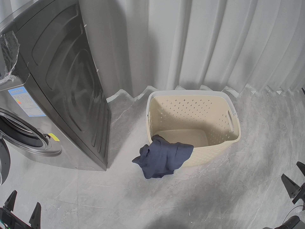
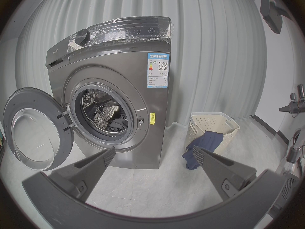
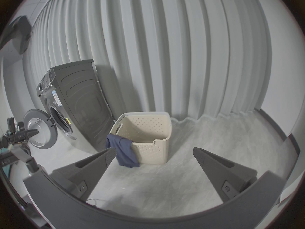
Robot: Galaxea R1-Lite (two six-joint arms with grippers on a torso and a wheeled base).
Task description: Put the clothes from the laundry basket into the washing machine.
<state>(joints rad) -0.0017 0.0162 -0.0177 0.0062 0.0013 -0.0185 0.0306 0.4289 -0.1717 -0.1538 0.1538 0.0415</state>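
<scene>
A cream laundry basket (image 1: 233, 120) stands on the floor by the curtain, its inside bare. A dark blue garment (image 1: 162, 158) hangs over its near left rim and trails onto the floor. The grey washing machine (image 1: 60, 73) stands to the left with its round door (image 2: 33, 129) swung open; dark clothes lie in the drum (image 2: 106, 112). My left gripper (image 1: 23, 207) is open at the lower left, well short of the machine. My right gripper (image 1: 297, 178) is open at the right edge, apart from the basket. The garment (image 3: 122, 150) and basket (image 3: 159, 137) lie ahead of my right gripper (image 3: 152, 155).
White curtains (image 1: 203, 35) hang behind the basket and machine. Grey marble floor (image 1: 133, 194) lies open between the grippers and the basket. The machine's open door juts out toward the left arm.
</scene>
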